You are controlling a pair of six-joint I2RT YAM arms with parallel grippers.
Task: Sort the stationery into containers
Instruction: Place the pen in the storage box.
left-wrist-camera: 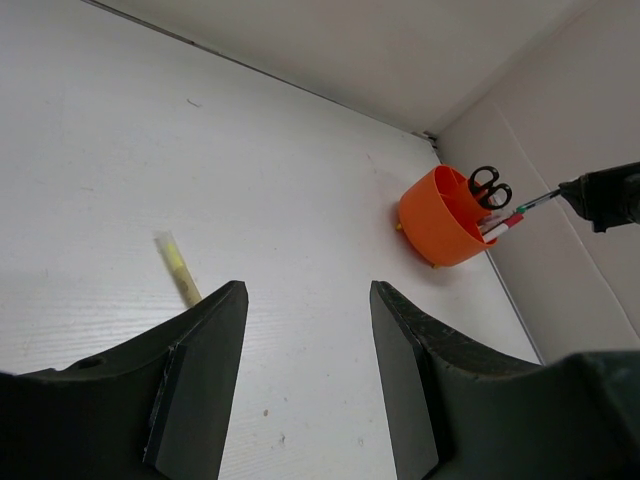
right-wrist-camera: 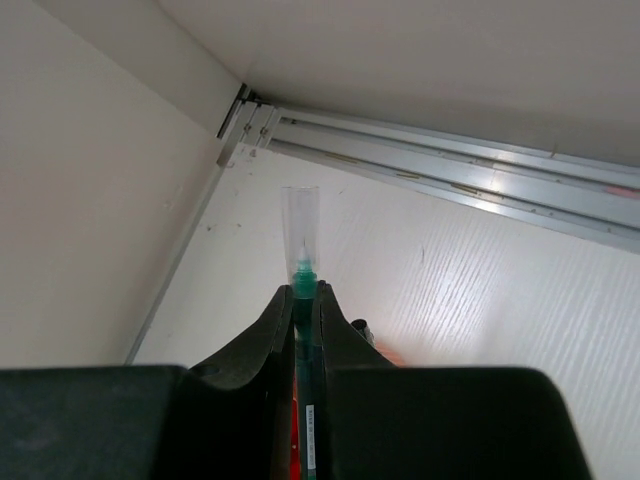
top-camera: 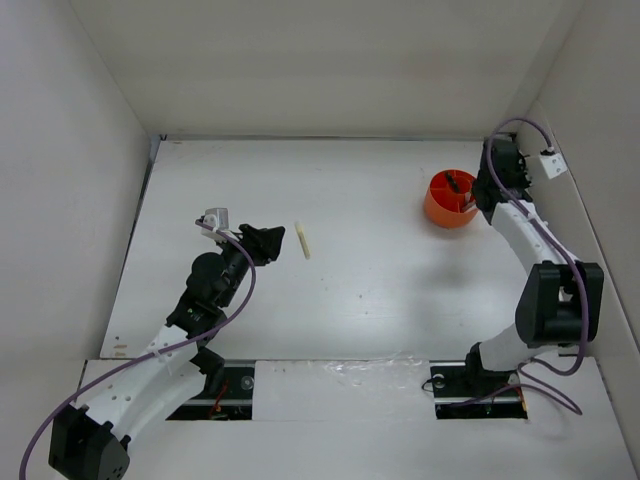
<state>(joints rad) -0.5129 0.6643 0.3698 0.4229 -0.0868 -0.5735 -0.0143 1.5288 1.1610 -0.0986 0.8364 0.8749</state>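
One green pen [right-wrist-camera: 302, 285] is pinched between the nearly closed jaws of the right gripper [right-wrist-camera: 305, 300]. It is just beside the orange organiser [top-camera: 440, 212], near the far right corner of the tabletop. I think it is held lengthwise so that it can slide into a compartment. Scissors [left-wrist-camera: 490, 186] and red pens [left-wrist-camera: 497, 228] stand inside. The left gripper [left-wrist-camera: 308, 300] has its jaws half open and empty. It is aimed at the pale marker [left-wrist-camera: 178, 265] lying left of the tabletop's middle, probably to pick it next.
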